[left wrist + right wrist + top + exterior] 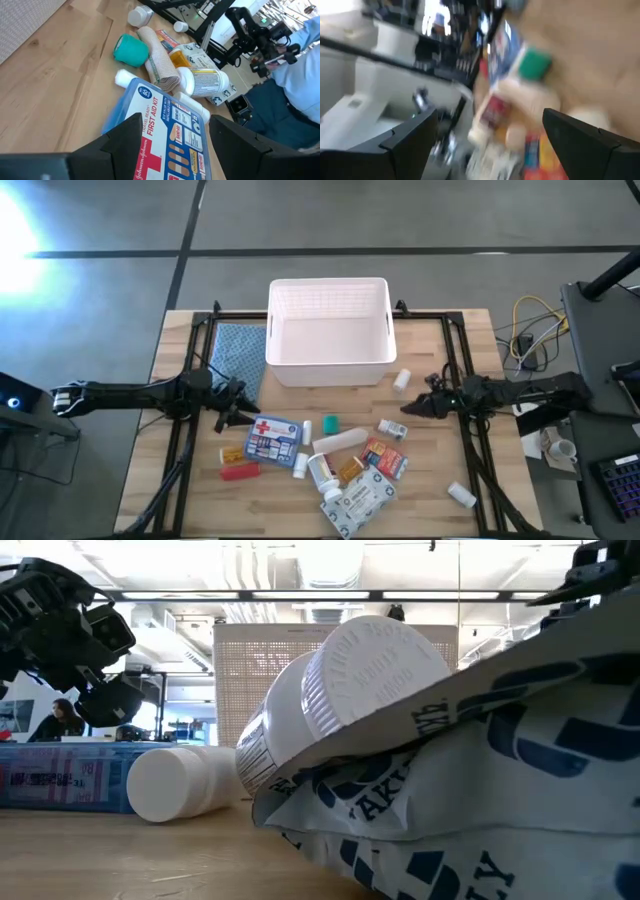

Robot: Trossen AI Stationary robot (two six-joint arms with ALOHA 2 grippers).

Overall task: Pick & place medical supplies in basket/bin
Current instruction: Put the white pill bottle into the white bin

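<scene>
- Low view: nearest the lens lies a crinkled grey-white pack [470, 790] with dark blue print, and a white pill bottle [330, 700] with a ribbed cap leans on top of it. A second, smooth white bottle [185, 780] lies on its side on the wooden counter [150, 860], just in front of the blue-white first-aid box [55, 775]. The perforated wall of the white bin [270, 665] stands behind them.
- High view: the rectangular white bin [328, 365] with ribbed inner walls sits at the far middle of the counter and holds nothing. A blue cloth [240, 350] lies flat just to its left. The supplies are all outside the bin, spread over the near half: the first-aid box with a red cross, a red box [240, 471], a teal roll [331, 423], a white tube [339, 442], orange pill bottles and loose white bottles.
- The left pincer [238, 412] hangs beside the first-aid box with its fingers partly spread, nothing between them. The right pincer [411, 408] stands near a small bottle [402, 380], spread wide and empty.
- Left wrist view: the glossy first-aid box [165, 130] lies just ahead of the dark fingers [125, 135], with the teal roll, a beige bandage roll [160, 72] and a labelled bottle [205, 82] beyond.
- Right wrist view: blurred; the dark fingers [415, 135] stand well apart.
</scene>
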